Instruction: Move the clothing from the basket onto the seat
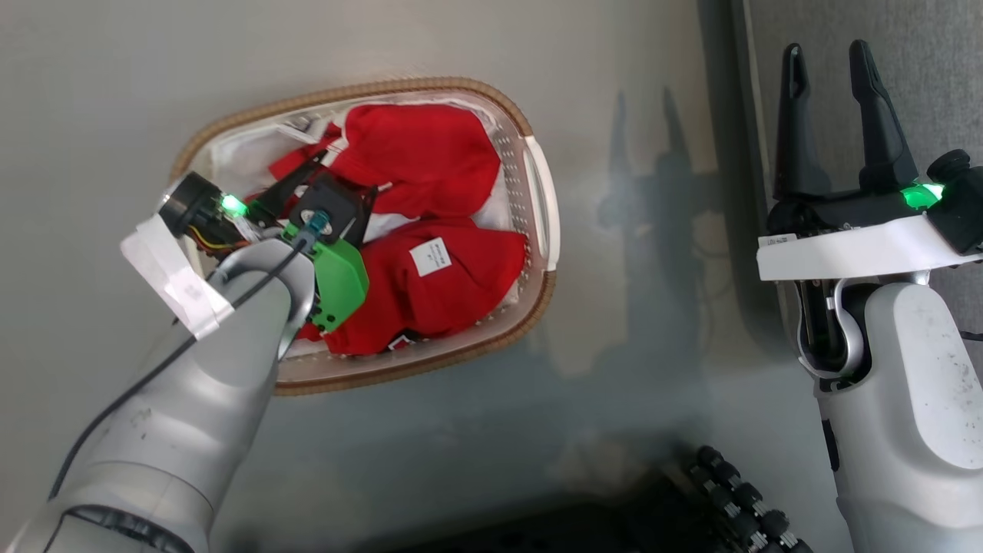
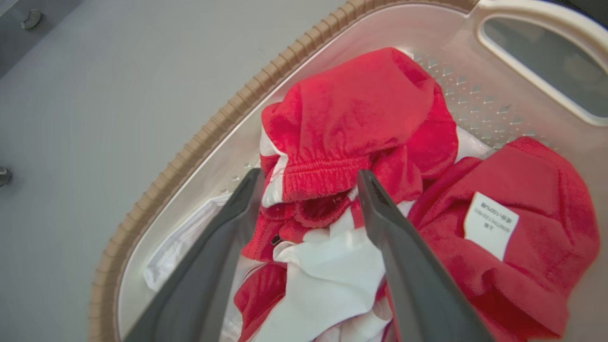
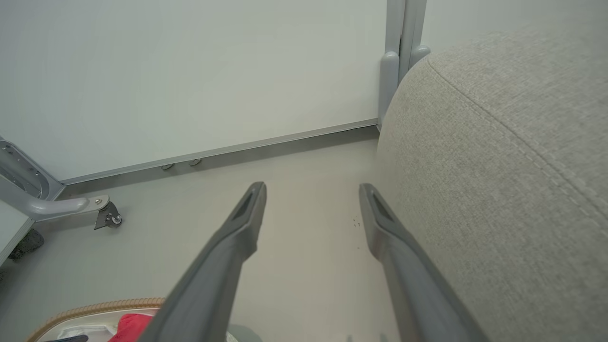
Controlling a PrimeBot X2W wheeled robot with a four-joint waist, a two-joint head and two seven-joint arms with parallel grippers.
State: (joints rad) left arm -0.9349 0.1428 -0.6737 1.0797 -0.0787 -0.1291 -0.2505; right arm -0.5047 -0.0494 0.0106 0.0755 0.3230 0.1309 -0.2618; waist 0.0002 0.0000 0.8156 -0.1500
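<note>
Two dark fingers [image 2: 223,237] of the left gripper [image 2: 308,178] are seen spread wide apart directly above the basket [image 2: 342,42]. Their tips are lowered inside its rim, one on each side of a bunched elastic hem of the clothing [image 2: 361,109]. Nothing is clamped btwn them, and contact w/ the fabric cannot be told. The clothing, bright red w/ white panels, is piled wholly inside the basket. A white sewn-in label [image 2: 490,224] is shown on the mound nearer the basket's handle [image 2: 517,7]. A strip of white liner [image 2: 175,247] is visible along the basket's inner wall. The basket is set on a pale grey floor [image 1: 614,384]. The right gripper [image 1: 828,54] is held well to the right of the basket, beyond its handle side. Its fingers [image 3: 237,232] are likewise apart & empty. The seat [image 3: 498,166], in grey textured fabric w/ a stitched seam, is placed right of the basket and apart from it, w/ bare floor btwn. The right gripper is seen close to the seat's edge.
</note>
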